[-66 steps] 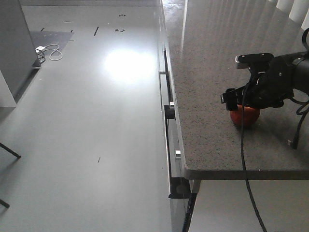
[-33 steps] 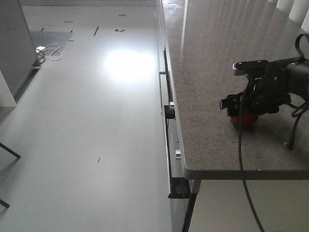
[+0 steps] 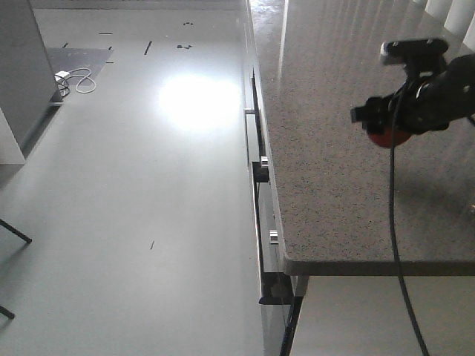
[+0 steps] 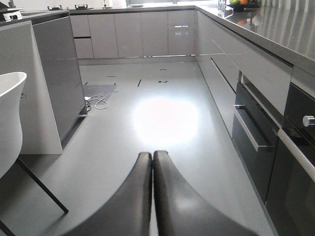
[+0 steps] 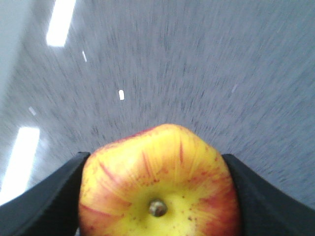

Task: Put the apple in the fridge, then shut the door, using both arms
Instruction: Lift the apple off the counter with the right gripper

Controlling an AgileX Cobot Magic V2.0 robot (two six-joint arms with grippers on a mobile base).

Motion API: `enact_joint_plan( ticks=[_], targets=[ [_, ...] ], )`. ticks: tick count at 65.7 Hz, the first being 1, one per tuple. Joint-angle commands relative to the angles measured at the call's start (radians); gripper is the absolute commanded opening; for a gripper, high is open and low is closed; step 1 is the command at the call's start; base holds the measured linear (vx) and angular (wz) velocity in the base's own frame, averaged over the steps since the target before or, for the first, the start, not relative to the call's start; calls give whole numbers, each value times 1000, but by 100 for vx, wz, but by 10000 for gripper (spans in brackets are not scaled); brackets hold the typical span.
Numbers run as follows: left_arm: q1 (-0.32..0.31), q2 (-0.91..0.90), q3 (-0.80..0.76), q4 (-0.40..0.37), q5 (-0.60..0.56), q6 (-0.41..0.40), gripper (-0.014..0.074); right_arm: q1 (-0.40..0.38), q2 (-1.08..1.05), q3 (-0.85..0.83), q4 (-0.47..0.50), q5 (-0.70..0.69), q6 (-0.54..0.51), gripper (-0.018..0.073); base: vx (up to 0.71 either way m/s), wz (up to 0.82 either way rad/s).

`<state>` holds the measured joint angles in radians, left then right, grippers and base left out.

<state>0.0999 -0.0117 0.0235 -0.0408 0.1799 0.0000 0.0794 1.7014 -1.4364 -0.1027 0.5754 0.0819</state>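
The apple is red with a yellow patch round its stem and sits between the two black fingers of my right gripper, which is shut on it. In the front view the right gripper holds the apple above the speckled grey countertop. My left gripper is shut and empty, its fingertips pressed together, low over the kitchen floor. The fridge and its door are out of view.
The countertop's front edge and left edge with drawer handles lie near the right arm. A black cable hangs from that arm. A dark grey cabinet, a white chair and an oven front flank the floor.
My right gripper has lifted the apple off the countertop and carried it upward and farther back. The left gripper shows no earlier frame.
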Motion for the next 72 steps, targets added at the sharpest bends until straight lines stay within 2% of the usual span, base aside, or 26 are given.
enact_joint_plan(
  ticks=[1,24,72],
  targets=[
    [-1,-13,-18,-8,-71,0,-6,0,-152,-33,-1,-67,-5,163,0,0],
    [-1,-13,-18,-8,-71,0,-6,0,-394,-33,-2,-67,-5,165,0,0],
    [-1,-13,-18,-8,-71,0,-6,0,-409,-29,-1,-64,-5,165,0,0]
  ],
)
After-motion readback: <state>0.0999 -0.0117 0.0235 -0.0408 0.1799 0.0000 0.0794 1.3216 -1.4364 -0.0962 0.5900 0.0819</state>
